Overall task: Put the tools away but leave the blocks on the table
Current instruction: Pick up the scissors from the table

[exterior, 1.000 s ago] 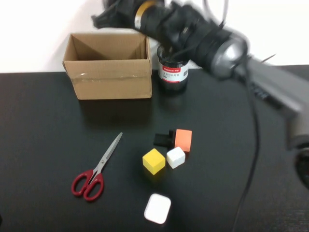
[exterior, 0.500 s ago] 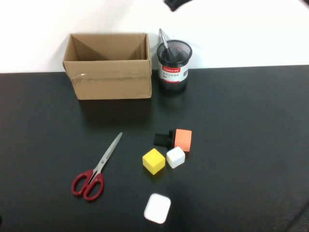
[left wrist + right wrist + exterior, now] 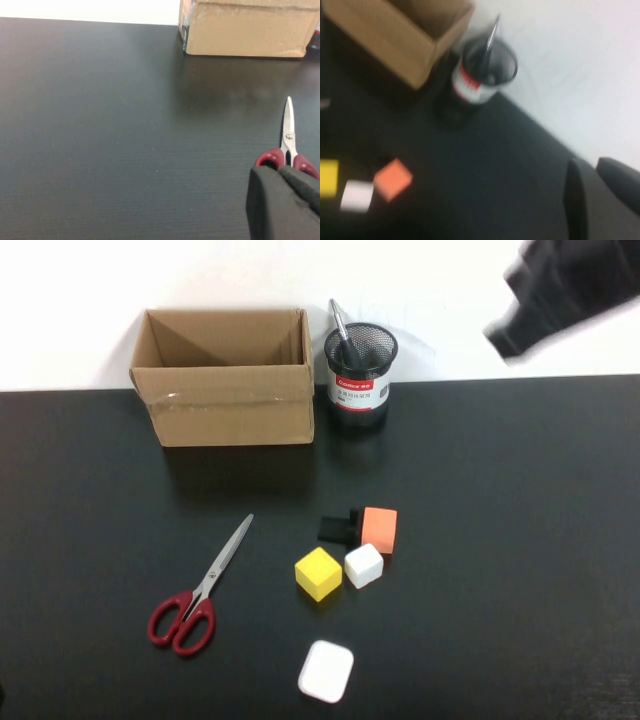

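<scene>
The red-handled scissors [image 3: 212, 575] lie flat on the table [image 3: 500, 540], front left of the blocks. My left gripper [image 3: 279, 172] is shut and empty, well above the table and well away from the scissors' handles [image 3: 288, 135]; it is outside the high view. A thin metal shaft [image 3: 340, 325], apparently the screwdriver, stands in the mesh cup [image 3: 360, 380]. The pliers are not visible. My right arm [image 3: 565, 290] is a blur high at the back right, and its gripper [image 3: 595, 162] is shut and empty. The yellow cube [image 3: 319, 573], white cube [image 3: 364, 565], orange block [image 3: 379, 528], black block [image 3: 336, 528] and flat white square [image 3: 326, 671] sit mid-table.
An open cardboard box [image 3: 225, 390] stands at the back left, beside the cup, against the white wall. The right wrist view shows the cup [image 3: 482, 75], the box [image 3: 395, 35] and the orange block [image 3: 393, 179] from above.
My right arm was over the mesh cup a second ago. It moved aside and now shows at the back right. The shaft stays in the cup; scissors and blocks have not moved.
</scene>
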Controlling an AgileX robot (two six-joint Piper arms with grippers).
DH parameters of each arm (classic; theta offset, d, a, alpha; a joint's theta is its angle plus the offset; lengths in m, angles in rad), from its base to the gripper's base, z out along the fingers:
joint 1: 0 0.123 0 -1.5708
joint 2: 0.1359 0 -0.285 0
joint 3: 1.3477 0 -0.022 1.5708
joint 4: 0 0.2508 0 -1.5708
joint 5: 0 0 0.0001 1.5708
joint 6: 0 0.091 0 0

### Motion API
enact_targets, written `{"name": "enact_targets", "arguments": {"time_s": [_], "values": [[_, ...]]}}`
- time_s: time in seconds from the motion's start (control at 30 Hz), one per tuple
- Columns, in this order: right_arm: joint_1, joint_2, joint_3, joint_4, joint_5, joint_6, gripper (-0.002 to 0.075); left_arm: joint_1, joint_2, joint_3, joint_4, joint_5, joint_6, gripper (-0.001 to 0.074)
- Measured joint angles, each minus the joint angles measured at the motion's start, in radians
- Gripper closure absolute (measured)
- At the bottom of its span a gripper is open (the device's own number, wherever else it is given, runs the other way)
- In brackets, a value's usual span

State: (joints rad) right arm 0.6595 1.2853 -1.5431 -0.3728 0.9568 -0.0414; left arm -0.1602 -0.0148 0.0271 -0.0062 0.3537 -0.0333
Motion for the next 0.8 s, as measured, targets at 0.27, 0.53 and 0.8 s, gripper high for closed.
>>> {"name": "enact_targets", "arguments": {"time_s": [0.27,0.53,0.8], "values": [[0.000,-0.116,0.231,0.063,0.137,0.097,0.0733,0.000,0.000,0.000,0.000,0.000,0.000,0.0739],[0.000,-0.085,0.255,0.039,0.152,0.097,0.0733,0.000,0.000,0.000,0.006,0.000,0.000,0.0739],[-0.004,-0.167,0.259,0.011,0.123,0.095,0.0733,0.000,0.000,0.000,0.000,0.000,0.000,0.0739]]}}
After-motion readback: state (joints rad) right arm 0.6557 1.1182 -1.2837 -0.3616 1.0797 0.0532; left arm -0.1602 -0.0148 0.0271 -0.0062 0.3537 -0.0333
